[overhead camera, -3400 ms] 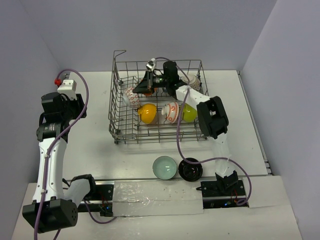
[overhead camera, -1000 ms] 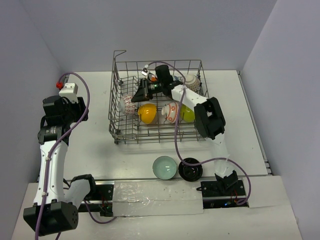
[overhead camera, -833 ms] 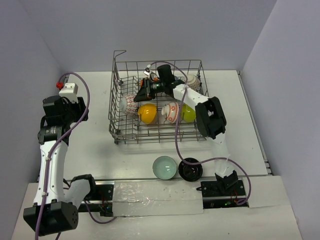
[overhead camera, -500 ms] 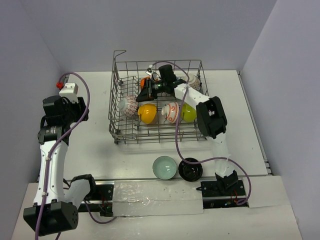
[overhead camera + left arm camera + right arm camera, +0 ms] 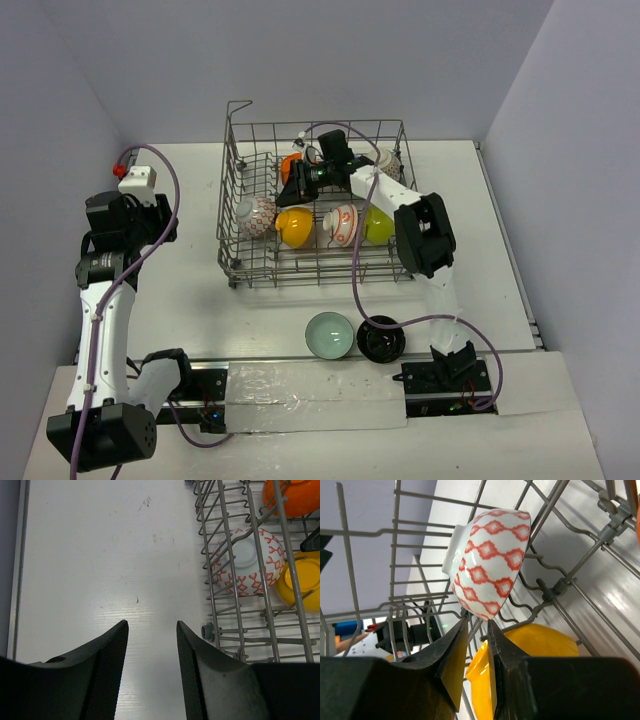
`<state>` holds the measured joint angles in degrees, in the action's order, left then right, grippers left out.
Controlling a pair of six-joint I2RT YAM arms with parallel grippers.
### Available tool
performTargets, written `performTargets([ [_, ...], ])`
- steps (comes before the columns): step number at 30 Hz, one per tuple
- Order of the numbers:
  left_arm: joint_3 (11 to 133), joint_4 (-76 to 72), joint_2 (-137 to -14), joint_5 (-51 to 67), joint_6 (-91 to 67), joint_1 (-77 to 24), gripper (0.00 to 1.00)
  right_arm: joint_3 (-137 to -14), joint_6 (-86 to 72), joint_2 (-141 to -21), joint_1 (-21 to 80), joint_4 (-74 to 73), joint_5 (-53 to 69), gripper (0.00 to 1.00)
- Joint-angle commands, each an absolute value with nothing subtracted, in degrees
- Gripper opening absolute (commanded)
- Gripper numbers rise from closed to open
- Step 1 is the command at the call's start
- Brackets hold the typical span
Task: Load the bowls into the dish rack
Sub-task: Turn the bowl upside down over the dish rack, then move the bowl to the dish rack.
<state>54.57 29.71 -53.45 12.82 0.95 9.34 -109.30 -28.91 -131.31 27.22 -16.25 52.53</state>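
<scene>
The dish rack (image 5: 236, 262) holds several bowls standing on edge. A red-and-white bowl (image 5: 255, 215) leans at its left end, with a yellow bowl (image 5: 295, 226), another patterned bowl (image 5: 343, 225) and a lime green bowl (image 5: 377, 226) in the same row. An orange bowl (image 5: 292, 163) and a white-patterned bowl (image 5: 386, 160) are behind. My right gripper (image 5: 283, 194) reaches into the rack. Its tips (image 5: 476, 625) stand narrowly open just below the red-and-white bowl (image 5: 490, 560), which rests on the wires. My left gripper (image 5: 152, 625) hangs open over bare table, left of the rack (image 5: 215, 575).
A pale teal bowl (image 5: 329, 334) and a glossy black bowl (image 5: 381, 340) sit upright on the table in front of the rack, near the right arm's base. The rack's raised wire loop (image 5: 238, 105) stands at its far left corner. Walls close the table at back and sides.
The right gripper carried the red-and-white bowl down to the left end of the front row, opened its jaws and drew back slightly right. The left arm stayed still.
</scene>
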Motion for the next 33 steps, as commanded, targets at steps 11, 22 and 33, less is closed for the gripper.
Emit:
performTargets([
  [11,54.58,27.42,-52.47,13.80,0.88,9.32,0.50,-115.83,-12.95,-123.05,29.09,-28.98,49.14,0.05],
  [22,54.84,27.51,-52.65,13.89,0.88,9.32,0.49,-114.87,-5.54,-123.13,34.36,-33.40,46.76,0.04],
  [33,55.20,27.60,-52.73,13.97,0.70,9.32,0.49,-113.20,-1.23,-123.66,38.14,-35.59,45.09,0.04],
])
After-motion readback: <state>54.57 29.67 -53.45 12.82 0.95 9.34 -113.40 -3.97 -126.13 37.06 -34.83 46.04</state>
